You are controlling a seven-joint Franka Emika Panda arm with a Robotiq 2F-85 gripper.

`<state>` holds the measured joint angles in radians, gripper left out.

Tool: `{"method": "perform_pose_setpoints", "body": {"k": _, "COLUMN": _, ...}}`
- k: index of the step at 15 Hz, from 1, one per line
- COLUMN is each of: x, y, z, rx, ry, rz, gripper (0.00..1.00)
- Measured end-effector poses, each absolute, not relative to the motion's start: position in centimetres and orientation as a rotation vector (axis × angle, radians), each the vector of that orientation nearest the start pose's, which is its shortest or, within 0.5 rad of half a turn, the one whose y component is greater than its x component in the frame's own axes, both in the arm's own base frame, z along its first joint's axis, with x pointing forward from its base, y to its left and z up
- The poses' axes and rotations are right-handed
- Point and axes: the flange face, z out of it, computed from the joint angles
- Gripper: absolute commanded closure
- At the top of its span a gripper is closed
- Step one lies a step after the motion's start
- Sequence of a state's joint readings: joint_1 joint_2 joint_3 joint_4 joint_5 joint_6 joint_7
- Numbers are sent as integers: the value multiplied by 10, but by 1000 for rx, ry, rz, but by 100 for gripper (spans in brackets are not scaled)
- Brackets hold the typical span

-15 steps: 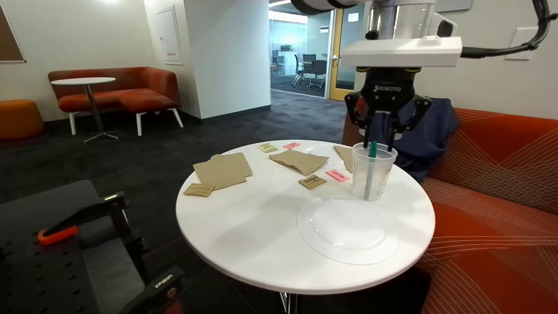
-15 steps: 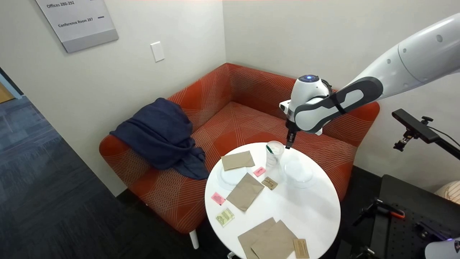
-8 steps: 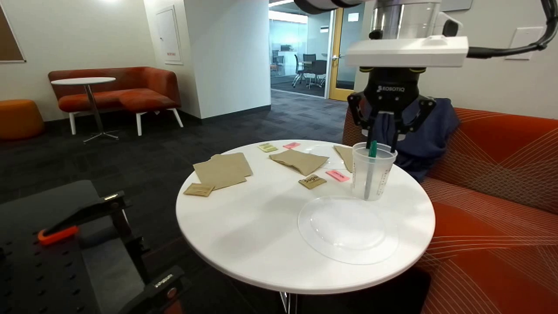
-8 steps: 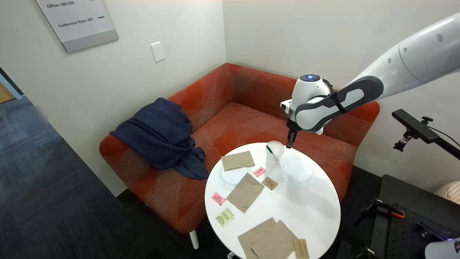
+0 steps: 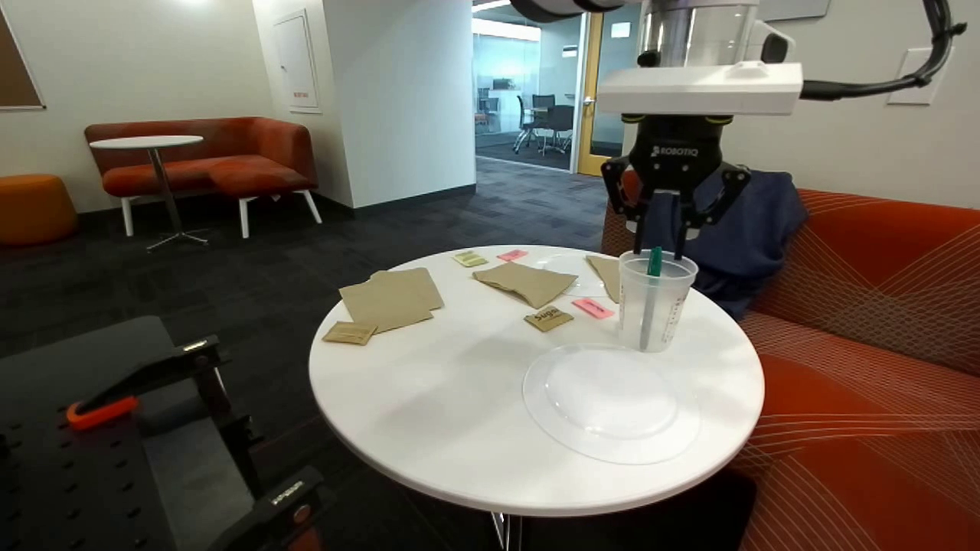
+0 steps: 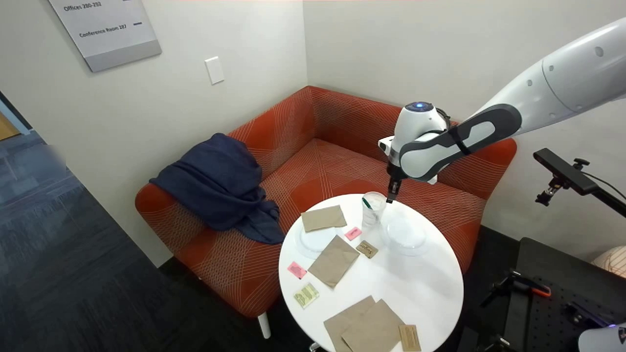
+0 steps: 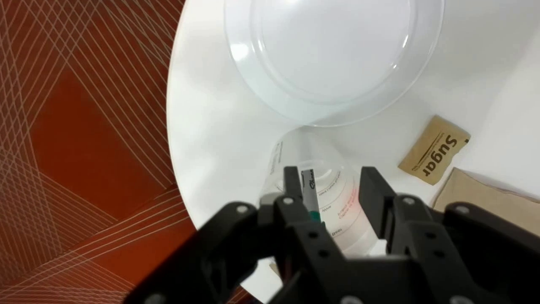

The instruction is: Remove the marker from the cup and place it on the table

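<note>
Gripper (image 5: 658, 252) is pointing pretty much straight down, fingers (image 7: 373, 190) spread with a clear gap between them. Wrist (image 6: 413, 129) is right above it, blue light (image 6: 419, 105) on top, and the arm (image 6: 552, 90) slopes up and away from there.

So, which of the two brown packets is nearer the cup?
The brown packet reading "Sugar", beside a pink packet; the other brown packet lies farther from the cup, by overlapping napkins.
</note>
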<state>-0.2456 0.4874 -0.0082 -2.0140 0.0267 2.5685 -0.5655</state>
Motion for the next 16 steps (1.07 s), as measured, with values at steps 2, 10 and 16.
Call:
{"method": "perform_pose_setpoints", "body": {"k": 2, "x": 594, "y": -152, "z": 216, "rx": -3123, "ry": -465, "rz": -112, "gripper": 61}}
{"method": "perform_pose_setpoints", "body": {"k": 10, "x": 606, "y": -153, "z": 209, "rx": -3131, "ry": -497, "rz": -113, "gripper": 61}}
{"method": "perform_pose_setpoints", "body": {"k": 16, "x": 623, "y": -144, "z": 193, "rx": -3128, "ry": -556, "rz": -109, "gripper": 61}}
